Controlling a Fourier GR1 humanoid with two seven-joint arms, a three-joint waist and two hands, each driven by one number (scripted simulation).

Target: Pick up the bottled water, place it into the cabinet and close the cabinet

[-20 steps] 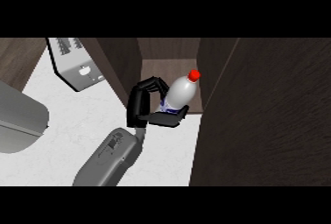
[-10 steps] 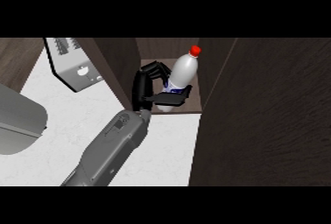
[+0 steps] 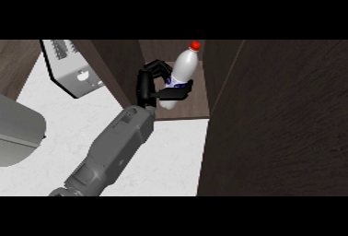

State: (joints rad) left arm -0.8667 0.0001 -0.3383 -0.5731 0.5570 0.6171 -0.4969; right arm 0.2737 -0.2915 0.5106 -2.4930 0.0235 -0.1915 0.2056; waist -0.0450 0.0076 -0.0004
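one hand (image 3: 151, 87) curled round bottled water (image 3: 181, 73), inside cabinet (image 3: 178, 113) opening, near door edge.

Cabinet wall (image 3: 117, 69) crowds the hand's (image 3: 146, 87) left; door (image 3: 272, 120) blocks its right; shelf (image 3: 194, 109) room narrow beside the bottle (image 3: 181, 69).

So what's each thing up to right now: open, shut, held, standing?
Bottled water: held nearly upright inside the cabinet, red cap on.
Left hand: fingers curled round the bottle.
Cabinet: open.
Cabinet door: swung open, at the right.
Toaster: standing on the counter, untouched.
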